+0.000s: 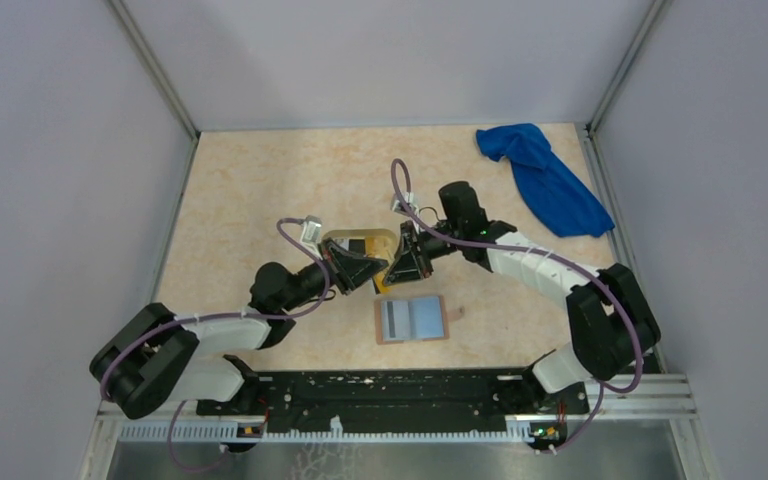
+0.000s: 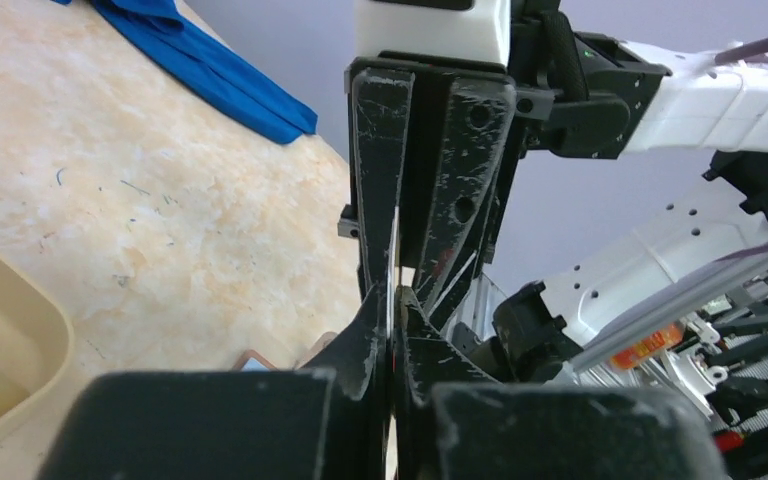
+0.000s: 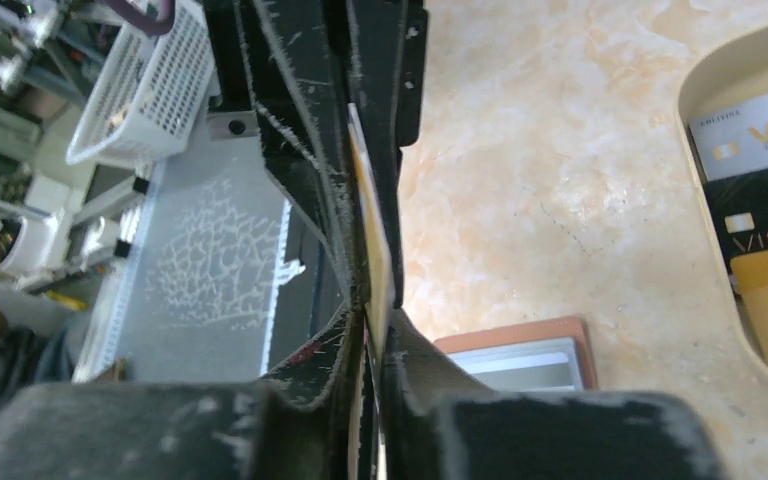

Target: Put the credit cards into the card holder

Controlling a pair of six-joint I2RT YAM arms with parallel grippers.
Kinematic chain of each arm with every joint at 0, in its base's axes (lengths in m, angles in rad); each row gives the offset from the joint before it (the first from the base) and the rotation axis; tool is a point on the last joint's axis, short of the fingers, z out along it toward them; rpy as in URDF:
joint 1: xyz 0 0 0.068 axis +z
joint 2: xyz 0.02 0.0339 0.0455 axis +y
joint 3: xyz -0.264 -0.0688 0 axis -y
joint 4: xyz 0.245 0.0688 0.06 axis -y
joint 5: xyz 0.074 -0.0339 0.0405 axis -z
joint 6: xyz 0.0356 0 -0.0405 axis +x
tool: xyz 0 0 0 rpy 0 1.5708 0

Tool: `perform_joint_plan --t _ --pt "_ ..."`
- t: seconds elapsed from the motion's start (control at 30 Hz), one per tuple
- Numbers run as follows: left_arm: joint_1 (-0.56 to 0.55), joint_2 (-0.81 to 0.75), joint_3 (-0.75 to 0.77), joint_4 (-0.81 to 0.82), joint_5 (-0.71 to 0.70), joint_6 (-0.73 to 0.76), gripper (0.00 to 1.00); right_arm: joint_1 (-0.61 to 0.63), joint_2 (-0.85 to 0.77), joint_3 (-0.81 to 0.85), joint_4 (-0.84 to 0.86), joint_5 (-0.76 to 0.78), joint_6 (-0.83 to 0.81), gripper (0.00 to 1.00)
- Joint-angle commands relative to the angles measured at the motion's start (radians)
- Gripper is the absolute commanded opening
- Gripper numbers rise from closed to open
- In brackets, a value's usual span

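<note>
Now | left claw (image 2: 395, 335) and right claw (image 3: 372, 335) are both pinching one yellow-orange card (image 3: 371, 225) | card holder (image 1: 412, 320) is lying open.

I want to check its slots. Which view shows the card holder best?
The top external view: the card holder lies open and unobstructed, grey-blue slots facing up. The right wrist view shows only one corner of it; the left wrist view shows barely a sliver of its edge.

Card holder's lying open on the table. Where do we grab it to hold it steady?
Probably the card holder's tan right border, coming from above on the right side: it lies flat with its slots up, and that margin carries no slots.
</note>
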Motion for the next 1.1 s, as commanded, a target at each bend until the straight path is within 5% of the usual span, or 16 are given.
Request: perform_joint_plan --t 0.0,0.07,0.17,0.47,0.63,0.77,0.83,0.9,1.07 --pt "0.019 -0.033 -0.012 -0.001 0.019 0.017 0.00 -0.004 -0.005 0.061 -0.036 -0.032 -0.081 0.27" --pt "0.018 -0.037 -0.002 -0.032 0.013 0.022 0.00 0.005 -0.019 0.057 -0.043 0.056 -0.084 0.48" --pt "0.010 -0.020 0.021 -0.060 -0.024 0.018 0.00 0.035 -0.051 0.051 -0.044 0.200 -0.086 0.63" --pt "-0.001 0.011 0.035 -0.056 -0.081 0.010 0.00 0.071 -0.058 0.043 -0.017 0.353 -0.053 0.65" --pt "-0.001 0.007 0.027 -0.047 -0.077 0.010 0.00 0.078 -0.043 0.053 -0.027 0.351 -0.052 0.50" --pt "-0.001 -0.005 0.017 -0.043 -0.057 0.019 0.00 0.076 -0.042 0.061 -0.037 0.330 -0.052 0.14" --pt "-0.001 -0.011 0.011 -0.041 -0.039 0.027 0.24 0.067 -0.048 0.061 -0.039 0.309 -0.052 0.01" --pt "-0.001 -0.019 -0.003 -0.039 -0.030 0.025 0.40 0.051 -0.055 0.057 -0.033 0.268 -0.052 0.00" --pt "0.008 -0.047 -0.042 -0.010 -0.004 0.029 0.51 -0.004 -0.051 0.031 0.042 0.025 0.009 0.00"
